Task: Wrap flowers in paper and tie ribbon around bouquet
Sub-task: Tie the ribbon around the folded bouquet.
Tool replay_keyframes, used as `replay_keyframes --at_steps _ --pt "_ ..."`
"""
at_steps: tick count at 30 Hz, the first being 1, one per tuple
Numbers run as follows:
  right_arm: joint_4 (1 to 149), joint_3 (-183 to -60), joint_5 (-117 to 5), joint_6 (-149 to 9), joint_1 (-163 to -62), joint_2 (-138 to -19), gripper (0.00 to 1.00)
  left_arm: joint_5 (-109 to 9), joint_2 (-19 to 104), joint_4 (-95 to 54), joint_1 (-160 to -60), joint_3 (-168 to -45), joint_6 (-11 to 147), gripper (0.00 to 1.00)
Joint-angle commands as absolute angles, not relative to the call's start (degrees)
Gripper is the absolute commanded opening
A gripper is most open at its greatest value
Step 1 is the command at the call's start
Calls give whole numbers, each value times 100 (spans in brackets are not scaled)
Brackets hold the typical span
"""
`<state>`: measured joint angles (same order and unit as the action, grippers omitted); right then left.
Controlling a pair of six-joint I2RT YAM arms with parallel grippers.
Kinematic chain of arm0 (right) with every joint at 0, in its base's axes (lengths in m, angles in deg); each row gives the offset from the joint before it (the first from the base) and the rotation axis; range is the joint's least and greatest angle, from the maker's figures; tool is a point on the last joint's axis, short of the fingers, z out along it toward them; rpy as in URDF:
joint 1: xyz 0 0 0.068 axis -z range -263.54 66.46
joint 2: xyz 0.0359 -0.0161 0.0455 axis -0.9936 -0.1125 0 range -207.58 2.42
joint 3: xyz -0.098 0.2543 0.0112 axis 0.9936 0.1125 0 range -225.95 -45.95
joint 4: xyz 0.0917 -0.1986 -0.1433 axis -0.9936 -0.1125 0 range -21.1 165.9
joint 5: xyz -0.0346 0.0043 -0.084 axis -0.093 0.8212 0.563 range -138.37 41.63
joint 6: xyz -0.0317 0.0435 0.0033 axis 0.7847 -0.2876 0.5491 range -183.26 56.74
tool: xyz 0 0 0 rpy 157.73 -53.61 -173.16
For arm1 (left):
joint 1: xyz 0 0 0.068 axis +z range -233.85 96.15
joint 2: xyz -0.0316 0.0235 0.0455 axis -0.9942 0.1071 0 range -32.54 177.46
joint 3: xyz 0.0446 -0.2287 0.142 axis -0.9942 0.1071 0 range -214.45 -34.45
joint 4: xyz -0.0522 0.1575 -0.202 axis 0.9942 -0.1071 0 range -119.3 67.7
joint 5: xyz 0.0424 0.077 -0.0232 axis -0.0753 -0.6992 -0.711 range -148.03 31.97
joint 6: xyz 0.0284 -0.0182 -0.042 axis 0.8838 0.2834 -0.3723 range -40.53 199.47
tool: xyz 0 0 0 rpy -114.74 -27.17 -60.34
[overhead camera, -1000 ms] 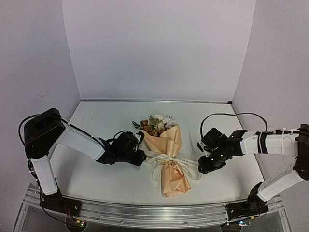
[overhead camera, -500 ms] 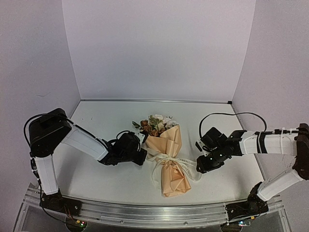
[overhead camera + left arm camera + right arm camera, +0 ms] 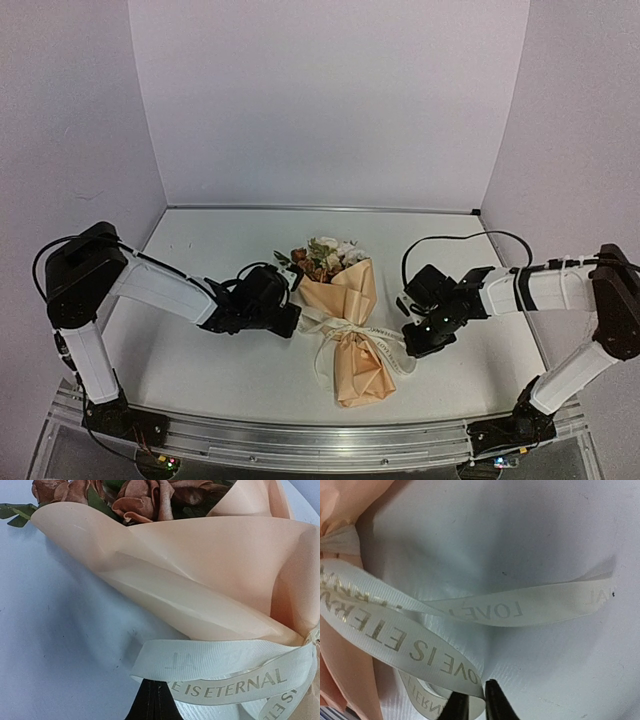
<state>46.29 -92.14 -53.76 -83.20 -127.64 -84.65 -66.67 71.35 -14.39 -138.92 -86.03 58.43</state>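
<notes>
Ribbon (image 3: 420, 645) work is the step in hand, I judge: the bouquet (image 3: 348, 300) lies on the counter (image 3: 210, 250) between my arms, with the flowers (image 3: 322, 257) pointing away from me. The paper (image 3: 210, 565) is already coned around the stems and the ribbon is looped at its waist. My left pincer (image 3: 291, 322) is closed just beside that waist, and a loop seems nipped in its tips. My right pincer (image 3: 475, 702) is all but closed on the edge of the lettered tail. To tighten well, I should pull both ends outward evenly and low along the counter, so the knot seats at the waist without dragging the cone sideways or crushing the paper; a slipping tail is the risk
</notes>
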Motion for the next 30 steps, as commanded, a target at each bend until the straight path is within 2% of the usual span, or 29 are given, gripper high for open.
replay_keyframes --at_steps 1,7,13,16,17,21,24,30 --pt "4427 -9458 -5149 -8499 -12801 -8483 0 -6781 6646 -1977 -13752 -8597 5583 0" --pt "3866 -9489 -4530 -8720 -12801 -8354 0 -6643 6194 -2194 -13525 -8416 5350 0" --pt "3775 -9516 -4697 -8827 -12810 -8336 0 -5690 6003 -2195 -13470 -8425 4996 1" --pt "3767 -9556 -4791 -8845 -12820 -8337 0 -5181 5970 -2278 -13463 -8449 4281 36" --pt "3765 -9560 -4792 -8840 -12826 -8328 0 -5052 5964 -2240 -13443 -8417 4023 40" --pt "3756 -9569 -5031 -8883 -12835 -8279 0 -4262 5873 -1378 -13079 -7867 2625 46" --pt "3732 -9557 -5094 -8913 -12843 -8230 0 -3989 5820 -411 -12913 -7235 1205 44" --pt "3714 -9439 -4926 -8909 -12847 -8154 0 -3844 5982 507 -12969 -6958 -295 45"
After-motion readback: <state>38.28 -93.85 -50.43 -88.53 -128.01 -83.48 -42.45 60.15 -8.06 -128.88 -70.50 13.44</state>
